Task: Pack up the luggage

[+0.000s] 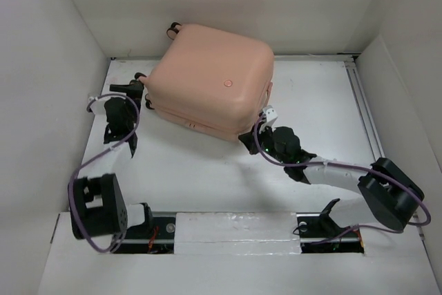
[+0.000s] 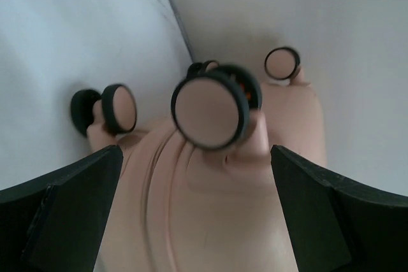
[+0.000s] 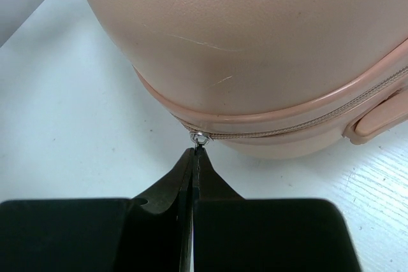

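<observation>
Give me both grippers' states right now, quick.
Left gripper: open, holding nothing, at the wheels of the luggage.
Right gripper: shut on the zipper pull at the luggage's seam.

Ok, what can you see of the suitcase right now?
The suitcase is a pale peach-pink hard shell with rounded corners, closed and lying flat, skewed, on the white table near the back wall. A small round logo faces up. Black-rimmed wheels stick out at its left end, facing the open left hand. A zip runs along its seam; the shut right hand pinches the zip pull.
</observation>
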